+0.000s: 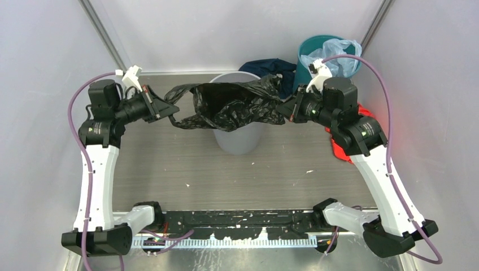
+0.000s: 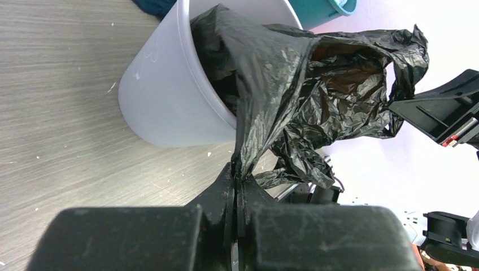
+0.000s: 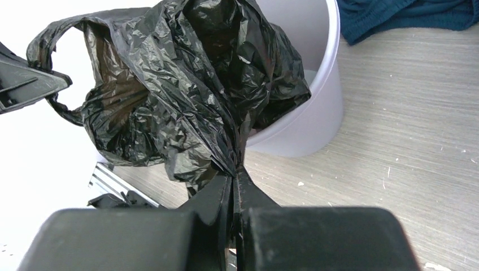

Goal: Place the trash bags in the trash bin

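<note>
The trash bags (image 1: 231, 104), a single crinkly black bag, hang stretched above the middle of the bench's far edge. The left fingers (image 2: 226, 189) are clamped together on its left edge. Its middle sags into the grey trash bin (image 1: 237, 141). The right fingers (image 3: 223, 189) pinch its right edge. A teal bin (image 1: 304, 63) stands at the far right corner.

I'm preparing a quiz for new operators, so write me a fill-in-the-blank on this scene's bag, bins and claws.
The left claw and right claw are both ____ on the black trash bag.
The bag droops into the nearer bin, coloured ____.
The pale blue bag sits in the farther bin, coloured ____.
Missing: shut; grey; teal.
</note>
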